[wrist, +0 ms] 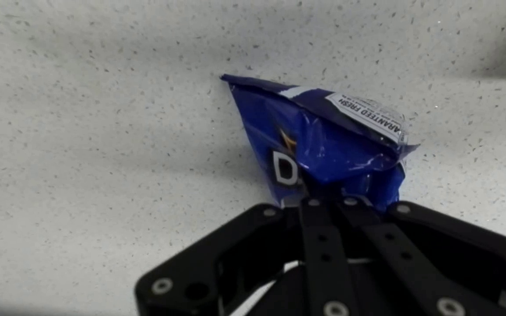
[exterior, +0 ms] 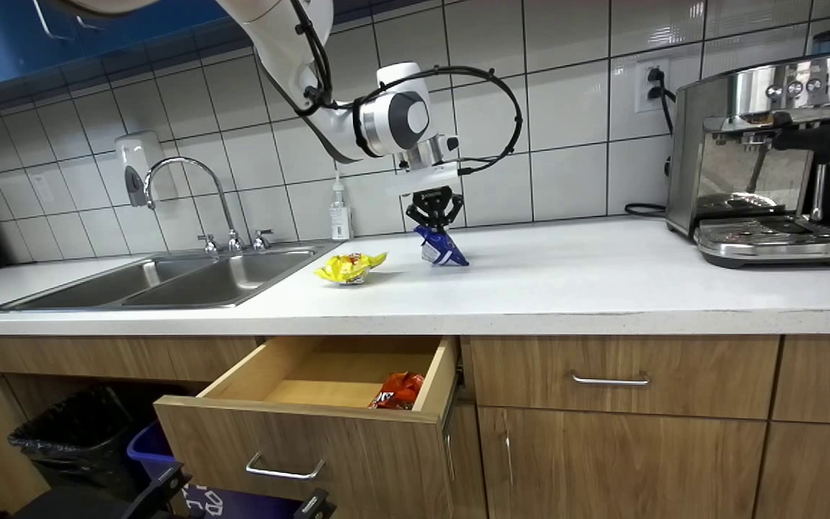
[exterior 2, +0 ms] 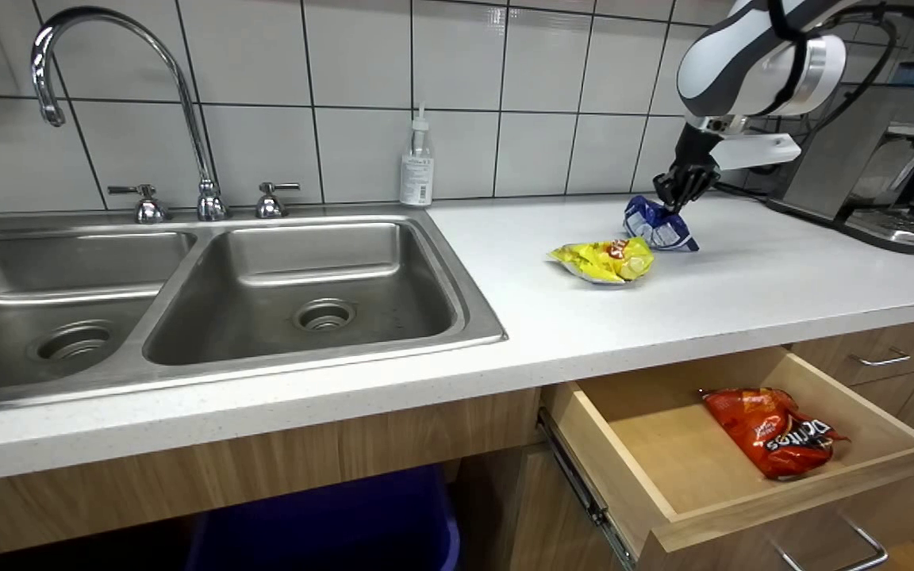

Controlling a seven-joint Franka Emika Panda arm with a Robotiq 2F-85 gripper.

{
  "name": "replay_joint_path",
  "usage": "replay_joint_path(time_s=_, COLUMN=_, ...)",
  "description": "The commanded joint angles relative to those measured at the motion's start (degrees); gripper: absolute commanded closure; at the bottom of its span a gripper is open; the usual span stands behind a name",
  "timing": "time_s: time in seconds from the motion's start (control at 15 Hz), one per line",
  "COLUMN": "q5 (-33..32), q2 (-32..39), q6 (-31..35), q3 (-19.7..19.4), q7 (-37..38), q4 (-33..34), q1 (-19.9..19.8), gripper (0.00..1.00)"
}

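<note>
Wrist view: closed firmly on the blue bag [wrist: 323,145] with the claw [wrist: 332,202], pinching crumpled foil with jaws drawn almost together. Shows a white letter D on one face of the bag and a pale printed panel with FRESH readable along a fold.

In both exterior views, reaches down from the white arm [exterior: 386,126] to the upper part of the tilted bag, with a pointed corner angled low toward the desk [exterior: 602,274]; cannot tell whether fully resting there or slightly raised. To one side, note a yellow bag [exterior 2: 596,262], crumpled and lying near the blue one, separated by a strip of desk in an exterior view.

Farther that way, find a double steel sink [exterior 2: 477,313] and, close behind its corner, a clear pump bottle [exterior 2: 417,176] against the white tiled wall [exterior 2: 362,151]. Toward the opposite end, find a coffee machine [exterior: 753,162] with a shiny steel body, well apart from the claw.

Below the desk, note an open drawer [exterior: 364,447], with a red bag [exterior 2: 766,432] lying inside near the side wall farther from the sink. Beneath the sink, glimpse a blue bin [exterior 2: 330,523], and in an exterior view a black-lined bin [exterior: 83,443] as well.
</note>
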Motion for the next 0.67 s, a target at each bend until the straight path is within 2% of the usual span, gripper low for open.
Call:
replay_joint_path(time_s=0.0, q5=-1.4, q2=0.0, q6=-1.8, q3=0.7, q7=0.8, q4=1.2, q1=-1.0, gripper=1.0)
replay_joint_path(time_s=0.6, q5=0.5, q2=-7.8, q6=0.2, q3=3.1, q7=-1.5, q4=-6.4, q1=-2.4, gripper=1.0)
